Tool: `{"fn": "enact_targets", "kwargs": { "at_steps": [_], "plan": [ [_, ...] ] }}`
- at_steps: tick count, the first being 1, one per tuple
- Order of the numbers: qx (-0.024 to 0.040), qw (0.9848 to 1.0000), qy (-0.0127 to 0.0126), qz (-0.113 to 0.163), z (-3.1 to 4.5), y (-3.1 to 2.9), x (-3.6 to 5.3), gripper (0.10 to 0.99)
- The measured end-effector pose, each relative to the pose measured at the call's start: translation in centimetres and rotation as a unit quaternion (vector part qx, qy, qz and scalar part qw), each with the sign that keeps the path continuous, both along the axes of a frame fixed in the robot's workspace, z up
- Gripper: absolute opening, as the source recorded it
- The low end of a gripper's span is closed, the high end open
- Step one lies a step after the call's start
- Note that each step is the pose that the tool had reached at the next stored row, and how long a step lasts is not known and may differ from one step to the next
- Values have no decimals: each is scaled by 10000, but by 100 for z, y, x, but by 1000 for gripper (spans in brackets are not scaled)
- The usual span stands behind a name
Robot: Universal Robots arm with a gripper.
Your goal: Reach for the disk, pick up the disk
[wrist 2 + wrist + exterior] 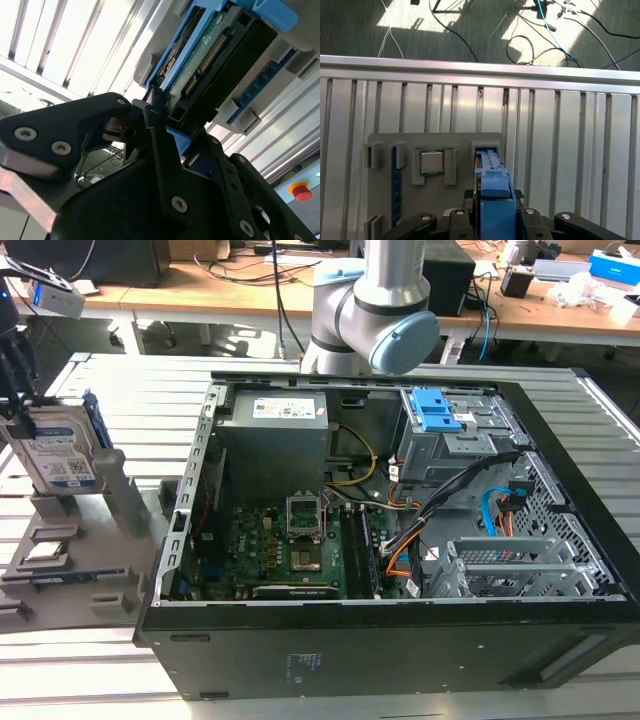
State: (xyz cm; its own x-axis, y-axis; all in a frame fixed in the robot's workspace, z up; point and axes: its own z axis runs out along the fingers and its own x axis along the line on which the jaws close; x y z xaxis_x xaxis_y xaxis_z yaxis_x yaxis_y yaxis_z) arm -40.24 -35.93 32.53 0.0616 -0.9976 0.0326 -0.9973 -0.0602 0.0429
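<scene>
The pincer (180,125) clamps the disk (215,55) edgewise, over the slatted metal table (570,150) (cables (551,31) strewn on the floor (350,35) beyond).

Silver-grey disk (55,455), blue rails, white-blue label; black fingers (161,150)

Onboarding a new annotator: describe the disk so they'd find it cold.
Find the big open computer case; at the exterior view's left of it sits a grey slotted holder. The disk stands on edge there, the gripper shut on it. Unlike the small square chip lying flat nearby, it is a silver-grey slab with a white-and-blue label and blue rails.
</scene>
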Motion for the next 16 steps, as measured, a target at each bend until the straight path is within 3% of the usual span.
{"fn": "enact_targets", "kwargs": {
  "at_steps": [7,16],
  "plan": [
    [-35,10000,0,0,117,2,3,365],
    [-70,10000,0,0,213,3,6,365]
  ]
}}
